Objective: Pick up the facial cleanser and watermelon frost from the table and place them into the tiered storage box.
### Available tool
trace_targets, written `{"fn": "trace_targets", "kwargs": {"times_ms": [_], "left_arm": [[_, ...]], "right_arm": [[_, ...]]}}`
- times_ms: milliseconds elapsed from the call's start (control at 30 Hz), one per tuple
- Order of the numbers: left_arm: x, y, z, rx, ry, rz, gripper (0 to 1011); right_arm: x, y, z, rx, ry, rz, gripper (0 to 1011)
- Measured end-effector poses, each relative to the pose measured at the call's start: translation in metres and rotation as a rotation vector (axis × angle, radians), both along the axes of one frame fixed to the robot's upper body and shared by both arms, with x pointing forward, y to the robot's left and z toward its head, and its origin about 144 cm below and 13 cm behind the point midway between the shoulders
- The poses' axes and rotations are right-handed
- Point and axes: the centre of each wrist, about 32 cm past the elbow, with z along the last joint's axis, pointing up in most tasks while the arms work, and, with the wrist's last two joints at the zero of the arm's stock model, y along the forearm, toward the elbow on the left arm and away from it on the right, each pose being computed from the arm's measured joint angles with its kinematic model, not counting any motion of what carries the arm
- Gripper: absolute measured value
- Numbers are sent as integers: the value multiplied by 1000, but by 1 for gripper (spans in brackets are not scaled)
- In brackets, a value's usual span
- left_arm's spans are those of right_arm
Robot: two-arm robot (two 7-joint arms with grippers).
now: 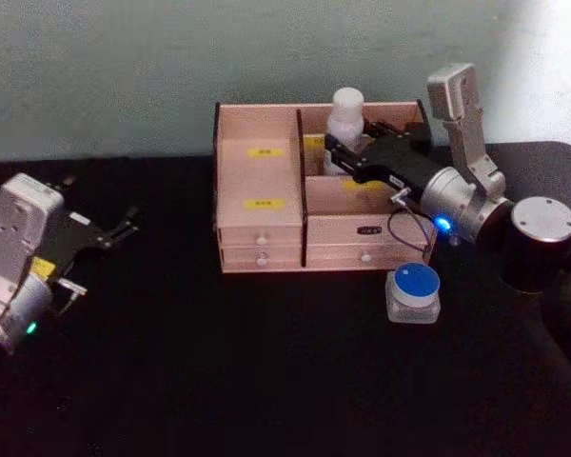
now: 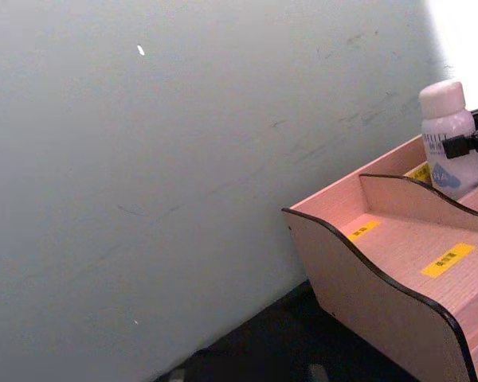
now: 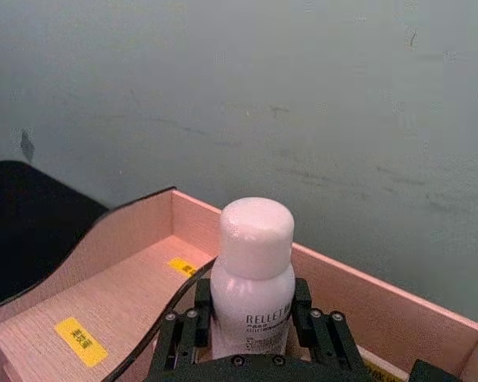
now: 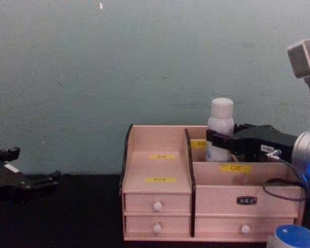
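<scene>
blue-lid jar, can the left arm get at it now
Probably not: the jar sits at the box's right front corner, far from the left claw; the table between looks open. The right claw holds a bottle.

a plain grey-green wall (image 1: 105, 67) rises straight behind the far edge of the table (image 1: 219, 381). the table top is flat black and matte, running from its near edge to where it meets the wall. the paint carries faint scuffs and thin dark streaks, and a small white speck (image 4: 101, 5) sits high up. a bright patch of light (image 1: 552, 57) washes the wall nearly white above the table's far right corner.
</scene>
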Motion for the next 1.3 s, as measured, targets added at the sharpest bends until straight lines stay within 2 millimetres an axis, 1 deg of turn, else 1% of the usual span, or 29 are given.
{"fn": "trace_targets", "kwargs": {"times_ms": [800, 867, 900, 933, 967, 1133, 1167, 1200, 1233, 1267, 1300], "left_arm": [[0, 0, 0, 0, 0, 0, 1001], [0, 0, 0, 0, 0, 0, 1001], [0, 0, 0, 0, 0, 0, 1001], [0, 0, 0, 0, 0, 0, 1001], [0, 0, 0, 0, 0, 0, 1001], [0, 0, 0, 0, 0, 0, 1001], [0, 0, 0, 0, 0, 0, 1001], [0, 0, 0, 0, 0, 0, 1001], [0, 0, 0, 0, 0, 0, 1001], [0, 0, 0, 0, 0, 0, 1001], [0, 0, 0, 0, 0, 0, 1001]], "right_arm": [[2, 0, -1, -14, 23, -9, 593], [2, 0, -1, -13, 22, -10, 658], [2, 0, -1, -13, 22, -10, 658], [2, 0, -1, -13, 22, -10, 679], [2, 0, -1, -12, 22, -10, 736], [2, 0, -1, -12, 21, -10, 885], [2, 0, -1, -12, 21, -10, 898], [2, 0, -1, -12, 21, -10, 944], [2, 0, -1, -12, 21, -10, 944], [2, 0, -1, -12, 21, -10, 985], [2, 0, -1, -12, 21, -10, 1002]]}}
